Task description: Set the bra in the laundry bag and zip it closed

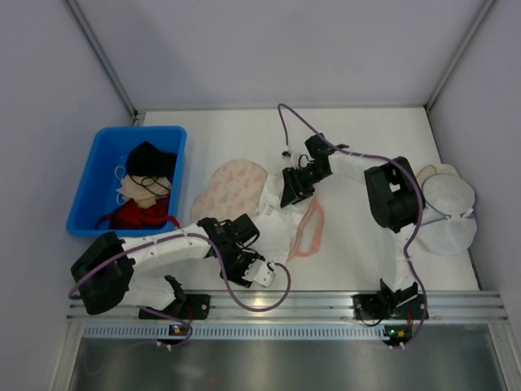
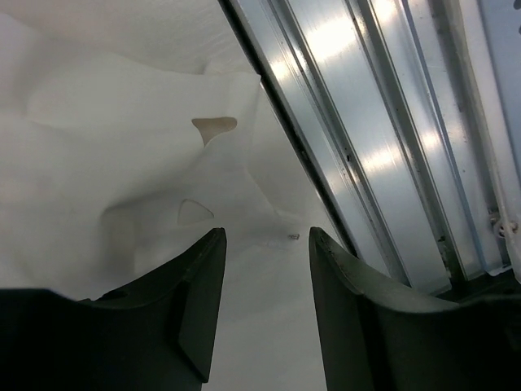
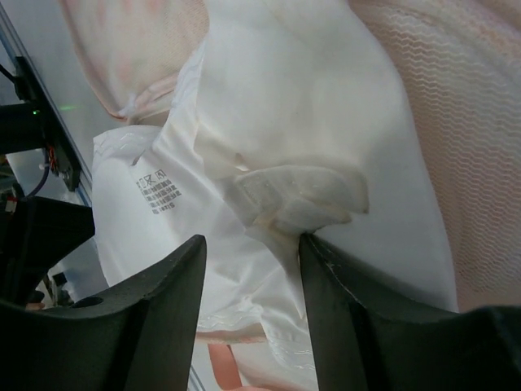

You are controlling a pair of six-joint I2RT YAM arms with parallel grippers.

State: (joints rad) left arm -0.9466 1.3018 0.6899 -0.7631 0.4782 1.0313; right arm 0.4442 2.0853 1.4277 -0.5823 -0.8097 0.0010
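Bra (image 1: 273, 220) lies crumpled across the middle of the open laundry bag (image 1: 230, 189). Part of it rests against the mesh panel (image 3: 464, 122) and part spills toward the near rail (image 2: 391, 122). To do this step well, I judge the loose near edge should be gathered and tucked wholly inside the bag, so nothing snags the zip. The right gripper (image 3: 252, 239) hovers over the bra's label with its jaws moderately apart, pinching nothing. The left gripper (image 2: 266, 236) is likewise parted over white cloth and empty.
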